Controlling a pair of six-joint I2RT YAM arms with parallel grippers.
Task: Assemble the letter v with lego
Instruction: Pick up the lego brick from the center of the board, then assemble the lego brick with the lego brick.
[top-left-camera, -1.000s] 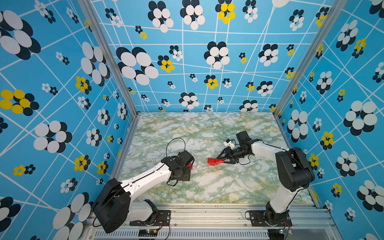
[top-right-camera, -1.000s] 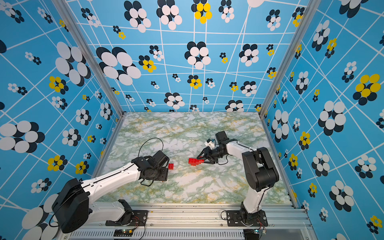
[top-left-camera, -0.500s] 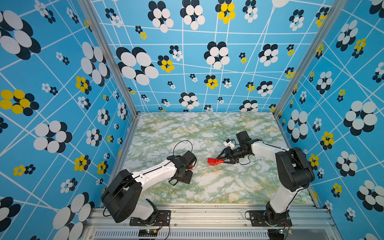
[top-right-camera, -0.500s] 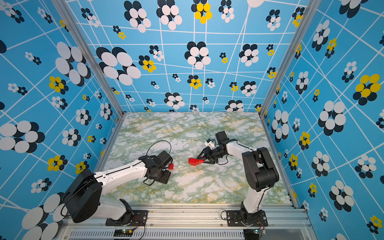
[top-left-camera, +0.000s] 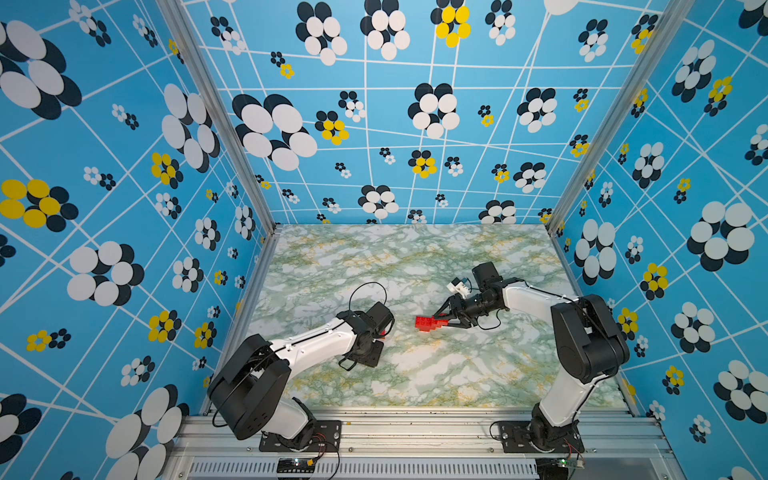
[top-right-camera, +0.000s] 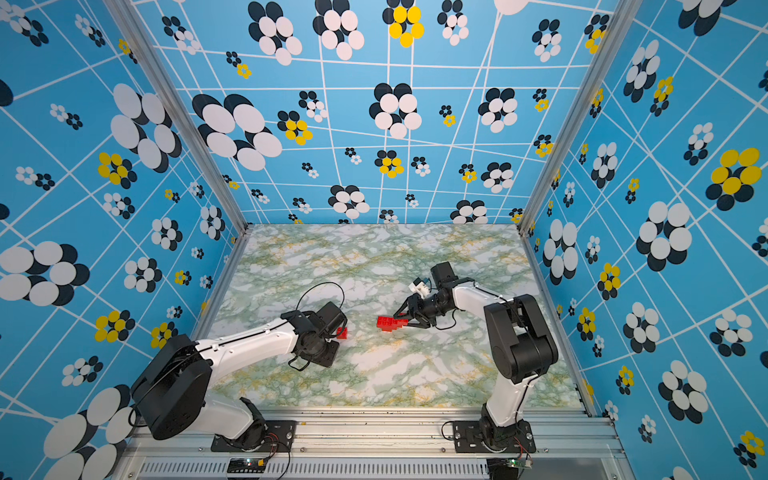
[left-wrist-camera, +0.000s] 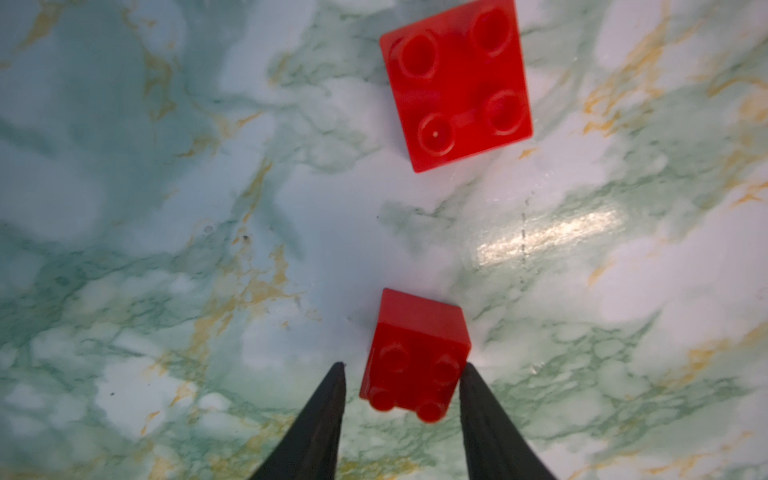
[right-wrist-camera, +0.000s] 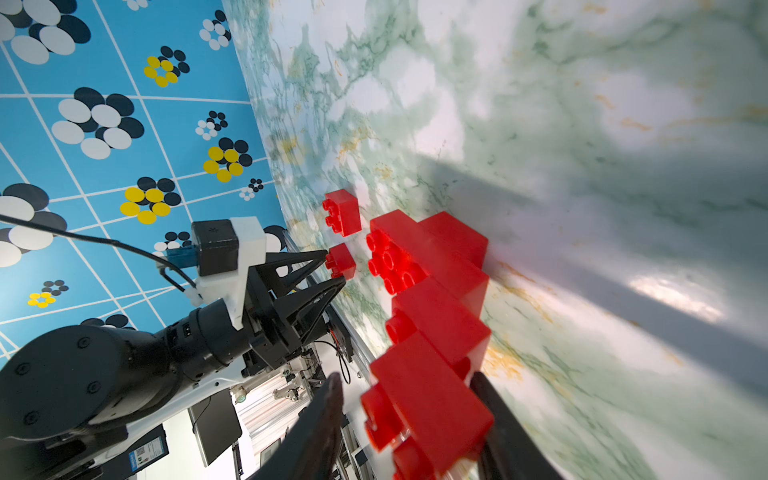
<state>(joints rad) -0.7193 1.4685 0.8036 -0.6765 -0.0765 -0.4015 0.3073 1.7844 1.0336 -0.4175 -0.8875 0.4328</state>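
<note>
Left gripper (left-wrist-camera: 403, 364): I see jaws narrow around a single lego brick (left-wrist-camera: 415, 357); cannot tell if clamped.
Right gripper (right-wrist-camera: 406, 375): jaws clamp stepped lego cluster (right-wrist-camera: 432, 291).

You have a glossy tabletop (top-left-camera: 415, 374) in a pale marble print, green veins with yellow streaks, and in the left wrist view it throws back a bright patch of glare (left-wrist-camera: 544, 239). On three sides of it stand blue walls (top-left-camera: 124, 166) crossed by white lines and scattered with flowers of white, black and yellow ovals, and silver metal posts (top-left-camera: 219, 124) run up the two back corners. Along the near edge you will see a ribbed aluminium rail (top-left-camera: 415, 428) with a slotted vent strip (top-left-camera: 415, 469) just below it.
</note>
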